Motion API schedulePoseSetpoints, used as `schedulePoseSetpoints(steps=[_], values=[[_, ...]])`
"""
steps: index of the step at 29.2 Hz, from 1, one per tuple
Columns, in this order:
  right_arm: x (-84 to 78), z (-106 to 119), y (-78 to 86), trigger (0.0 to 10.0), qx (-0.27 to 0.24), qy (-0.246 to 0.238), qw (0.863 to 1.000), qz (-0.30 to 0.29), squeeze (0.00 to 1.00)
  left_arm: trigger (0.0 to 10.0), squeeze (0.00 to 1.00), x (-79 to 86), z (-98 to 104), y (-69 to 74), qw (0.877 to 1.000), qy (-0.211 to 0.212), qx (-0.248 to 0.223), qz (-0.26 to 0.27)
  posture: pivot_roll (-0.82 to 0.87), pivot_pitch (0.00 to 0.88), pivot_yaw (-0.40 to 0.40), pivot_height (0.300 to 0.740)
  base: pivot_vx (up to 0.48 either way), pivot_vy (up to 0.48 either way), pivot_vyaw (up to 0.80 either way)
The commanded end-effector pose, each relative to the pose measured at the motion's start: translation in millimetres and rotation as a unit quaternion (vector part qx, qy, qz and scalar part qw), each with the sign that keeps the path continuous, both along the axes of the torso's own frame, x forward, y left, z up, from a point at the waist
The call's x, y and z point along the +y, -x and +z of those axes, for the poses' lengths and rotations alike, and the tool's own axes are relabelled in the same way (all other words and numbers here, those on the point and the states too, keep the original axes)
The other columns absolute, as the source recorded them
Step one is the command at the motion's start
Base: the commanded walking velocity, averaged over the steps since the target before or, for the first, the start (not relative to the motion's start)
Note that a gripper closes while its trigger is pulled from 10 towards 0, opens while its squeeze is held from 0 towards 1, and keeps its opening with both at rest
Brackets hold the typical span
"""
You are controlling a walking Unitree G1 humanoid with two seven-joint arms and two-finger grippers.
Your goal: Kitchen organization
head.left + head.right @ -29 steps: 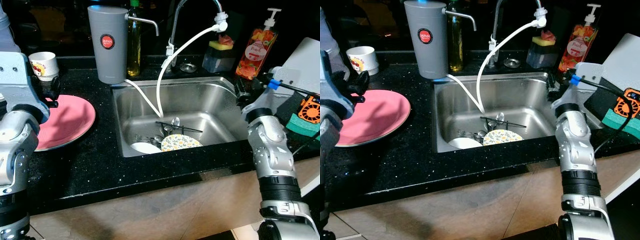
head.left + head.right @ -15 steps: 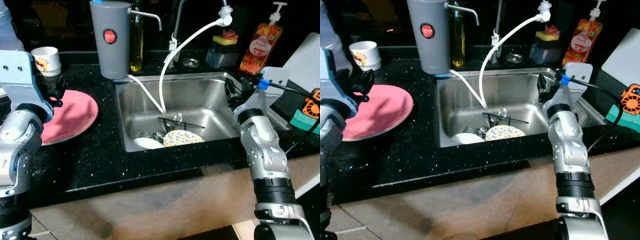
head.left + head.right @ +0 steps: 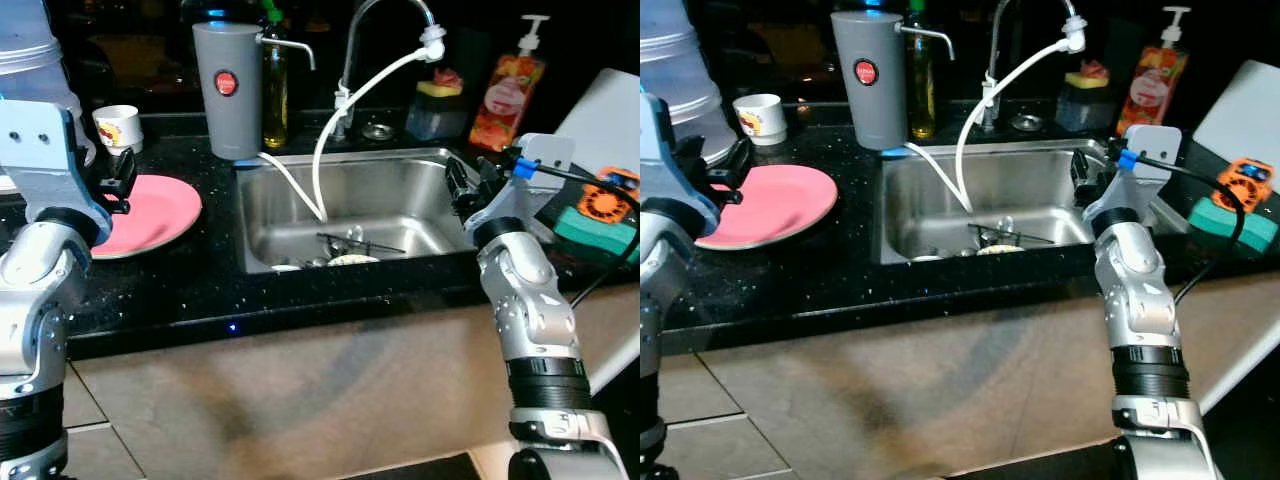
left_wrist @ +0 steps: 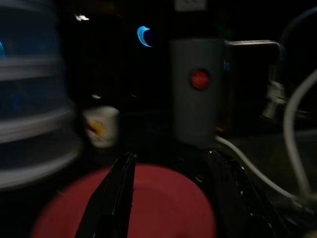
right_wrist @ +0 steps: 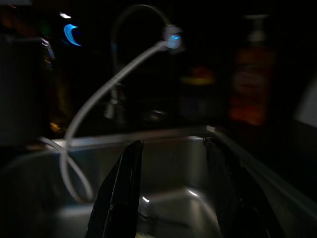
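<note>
A pink plate [image 3: 150, 205] lies on the black counter [image 3: 200, 285] left of the steel sink [image 3: 390, 205]. Dishes and cutlery [image 3: 345, 250] lie in the sink, mostly hidden behind its front rim. My left gripper [image 3: 115, 182] hovers at the plate's left edge; in the left wrist view its fingers [image 4: 116, 193] stand open over the plate [image 4: 163, 208]. My right gripper [image 3: 462, 190] is at the sink's right rim, open, with its fingers [image 5: 121, 188] pointing level toward the back above the basin and nothing between them.
A grey water filter [image 3: 228, 90], an oil bottle [image 3: 272, 85], the faucet with a white hose [image 3: 345, 120], a sponge holder [image 3: 438, 105] and a soap bottle [image 3: 498, 95] line the back. A white cup [image 3: 120, 125] stands behind the plate. An orange-green item [image 3: 598, 208] lies at right.
The camera has pulled back and dropped, so the sink's front rim now hides most of the dishes. Both arms keep about the same places by the plate and the sink.
</note>
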State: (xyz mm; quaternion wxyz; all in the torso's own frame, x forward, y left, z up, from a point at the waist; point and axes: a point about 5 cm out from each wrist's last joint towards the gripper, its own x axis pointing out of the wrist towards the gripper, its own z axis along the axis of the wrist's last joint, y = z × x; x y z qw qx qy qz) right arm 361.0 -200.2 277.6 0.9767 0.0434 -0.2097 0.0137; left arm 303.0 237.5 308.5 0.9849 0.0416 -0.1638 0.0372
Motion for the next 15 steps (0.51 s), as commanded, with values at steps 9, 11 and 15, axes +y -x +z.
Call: schedulePoseSetpoints(steps=[9, 11, 15], values=[[3.2, 2.3, 1.2, 10.0, -0.001, -0.001, 1.0, 0.007, 0.0, 10.0, 0.0, -1.2, -4.4, -0.5, 1.0, 0.001, 0.011, -0.002, 0.0, 0.078, -0.054, 0.74, -0.283, 0.0, 0.0], [3.2, 2.3, 1.1, 10.0, 0.0, -0.001, 1.0, 0.008, 0.0, 10.0, 0.0, -0.9, -4.7, -0.6, 1.0, -0.001, 0.014, 0.001, 0.0, 0.078, -0.054, 0.74, 0.0, 0.0, 0.0], [3.4, 2.3, 0.9, 10.0, 0.002, -0.003, 1.0, 0.009, 0.0, 10.0, 0.0, -5.9, -7.3, -0.8, 1.0, 0.01, 0.021, -0.008, 0.0, 0.08, -0.053, 0.74, 0.0, 0.0, 0.0]])
